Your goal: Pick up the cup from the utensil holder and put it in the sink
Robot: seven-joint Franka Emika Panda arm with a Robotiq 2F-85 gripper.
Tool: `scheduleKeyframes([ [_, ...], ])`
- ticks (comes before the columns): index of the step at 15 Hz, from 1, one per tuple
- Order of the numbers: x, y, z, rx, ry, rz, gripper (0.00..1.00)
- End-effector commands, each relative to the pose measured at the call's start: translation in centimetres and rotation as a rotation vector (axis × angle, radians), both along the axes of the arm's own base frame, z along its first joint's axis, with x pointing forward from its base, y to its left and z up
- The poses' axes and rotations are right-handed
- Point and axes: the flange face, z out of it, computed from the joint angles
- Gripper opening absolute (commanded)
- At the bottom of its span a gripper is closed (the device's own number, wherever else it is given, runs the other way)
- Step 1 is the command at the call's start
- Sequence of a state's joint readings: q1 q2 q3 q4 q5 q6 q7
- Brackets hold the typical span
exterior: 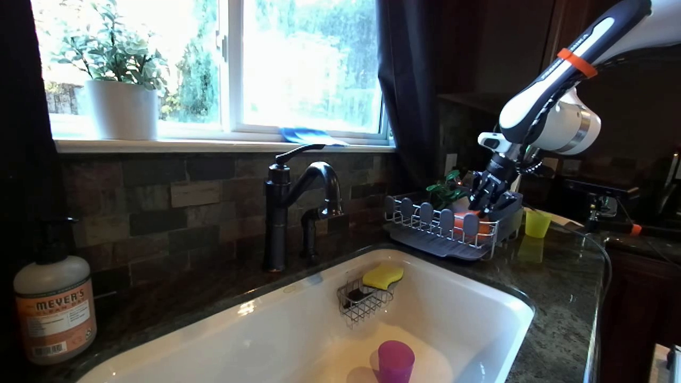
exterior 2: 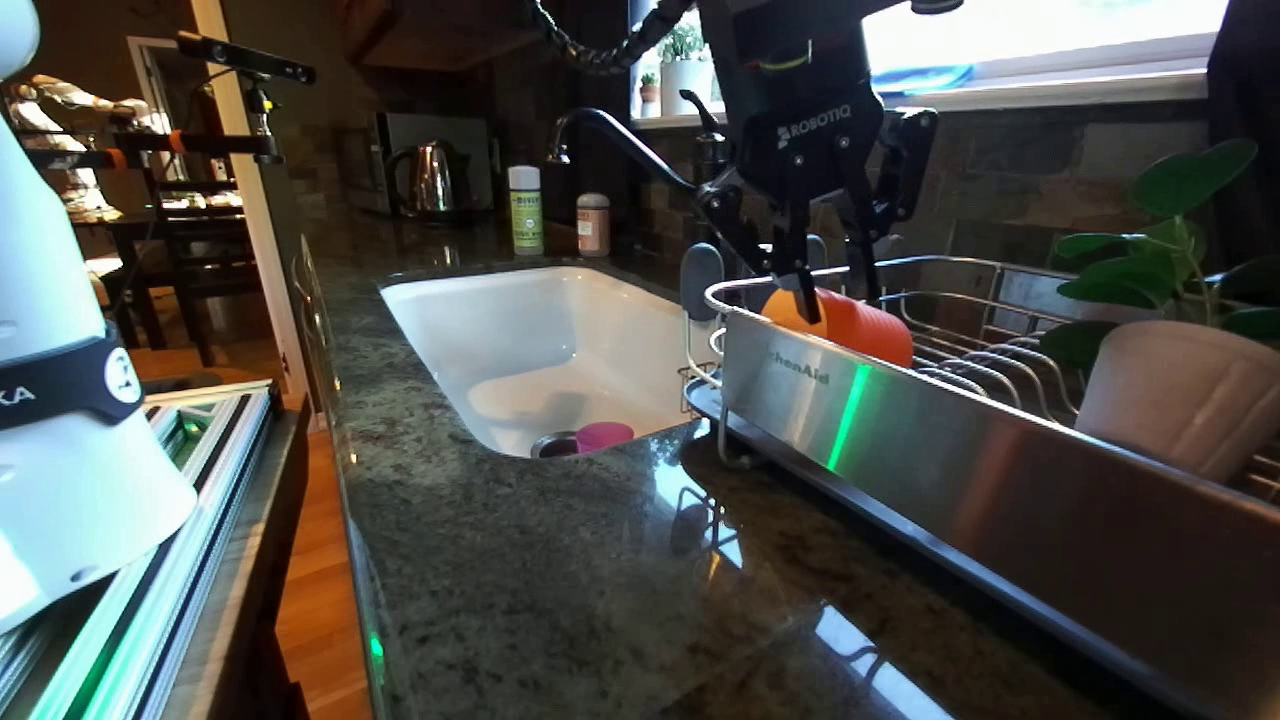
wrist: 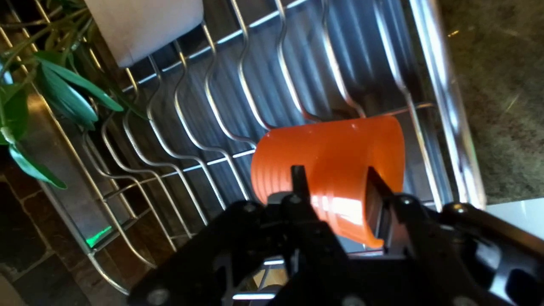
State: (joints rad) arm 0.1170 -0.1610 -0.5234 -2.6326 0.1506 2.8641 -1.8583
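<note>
An orange cup (wrist: pixel 331 144) lies on its side in the wire dish rack (wrist: pixel 451 106), its mouth toward the right in the wrist view. The cup also shows in both exterior views (exterior: pixel 470 223) (exterior 2: pixel 866 330), partly behind the rack's edge. My gripper (wrist: pixel 333 170) points down at the cup with its fingers apart. One finger is over the cup's outer side and the other is at its mouth, with the cup wall between them. Contact with the wall is not clear. The gripper also shows in both exterior views (exterior: pixel 477 207) (exterior 2: pixel 838 298). The white sink (exterior: pixel 524 319) is beside the rack.
A magenta cup (exterior: pixel 396 360) stands in the sink. A yellow sponge (exterior: pixel 383 275) sits in a wire caddy. A black faucet (exterior: pixel 275 223) rises behind the sink. A potted plant (exterior 2: pixel 1180 395) stands in the rack. A yellow-green cup (exterior: pixel 537 222) is beside the rack.
</note>
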Motion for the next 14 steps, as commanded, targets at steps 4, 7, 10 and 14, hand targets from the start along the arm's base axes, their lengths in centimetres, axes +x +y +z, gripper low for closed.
scheduleKeyframes([
  [4,1.8,0.2,3.0,-0.066,-0.126,0.041,0.00],
  [7,2.4,0.4,5.2,-0.051,-0.177,0.049,0.01],
  [10,3.1,2.1,8.9,-0.063,-0.252,0.110,0.01],
  [14,4.0,8.4,12.2,-0.026,-0.297,0.296,0.01],
])
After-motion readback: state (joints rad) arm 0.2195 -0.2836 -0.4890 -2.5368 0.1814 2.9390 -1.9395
